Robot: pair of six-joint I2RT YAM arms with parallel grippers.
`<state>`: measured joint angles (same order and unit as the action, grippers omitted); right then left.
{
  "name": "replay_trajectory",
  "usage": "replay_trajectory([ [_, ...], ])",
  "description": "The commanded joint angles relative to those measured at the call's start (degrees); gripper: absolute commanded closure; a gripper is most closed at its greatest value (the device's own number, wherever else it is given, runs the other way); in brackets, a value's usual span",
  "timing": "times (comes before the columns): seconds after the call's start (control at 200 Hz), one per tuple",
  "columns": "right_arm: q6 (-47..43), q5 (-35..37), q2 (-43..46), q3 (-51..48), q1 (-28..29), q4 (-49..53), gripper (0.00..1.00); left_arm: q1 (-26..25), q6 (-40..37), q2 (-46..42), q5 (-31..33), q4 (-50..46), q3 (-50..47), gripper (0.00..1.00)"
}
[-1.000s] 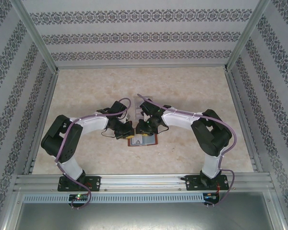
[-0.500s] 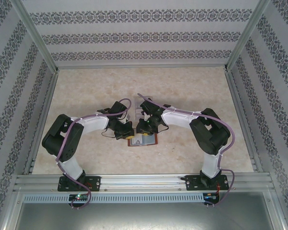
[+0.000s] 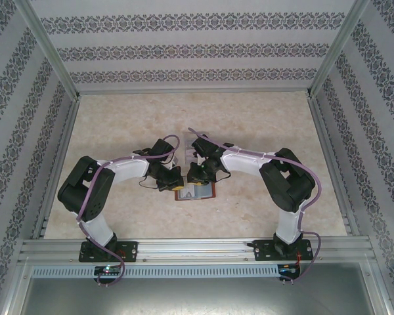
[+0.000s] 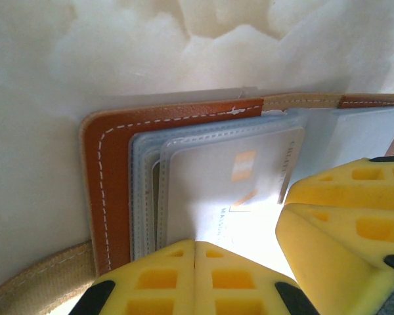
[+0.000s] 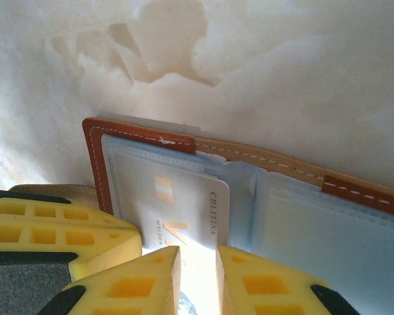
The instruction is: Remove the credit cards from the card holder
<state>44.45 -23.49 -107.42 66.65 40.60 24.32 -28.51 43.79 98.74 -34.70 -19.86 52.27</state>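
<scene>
Versus second ago: right gripper narrower; card holder unmoved, open flat on marbled table, toward 6 o'clock. Right wrist view: slim gap at white credit card edge, grip unclear. Left wrist view: left gripper pads pressed together over stitched brown leather, clear sleeves.

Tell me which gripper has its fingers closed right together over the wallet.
The left gripper: its yellow fingers meet with no gap. The right gripper shows a narrow gap between its fingers, by the white card.
</scene>
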Motion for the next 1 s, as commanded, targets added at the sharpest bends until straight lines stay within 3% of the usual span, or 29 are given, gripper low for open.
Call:
replay_trajectory([
  [0.0,-0.42,-0.19,-0.09,1.46,-0.39,-0.21,0.78,-0.58,-0.82,1.15,1.21,-0.71,0.40,1.00],
  [0.33,-0.72,0.61,-2.15,1.02,-0.45,-0.46,0.79,-0.58,-1.29,1.10,1.28,-1.41,0.73,1.00],
  [0.685,-3.20,6.57,-0.84,2.77,-0.46,6.83,0.77,-0.58,-1.26,1.02,1.48,-1.73,0.86,1.00],
  [0.994,-3.07,5.18,1.46,3.54,-0.47,6.06,0.77,-0.58,-1.51,1.28,1.57,-2.38,1.19,1.00],
])
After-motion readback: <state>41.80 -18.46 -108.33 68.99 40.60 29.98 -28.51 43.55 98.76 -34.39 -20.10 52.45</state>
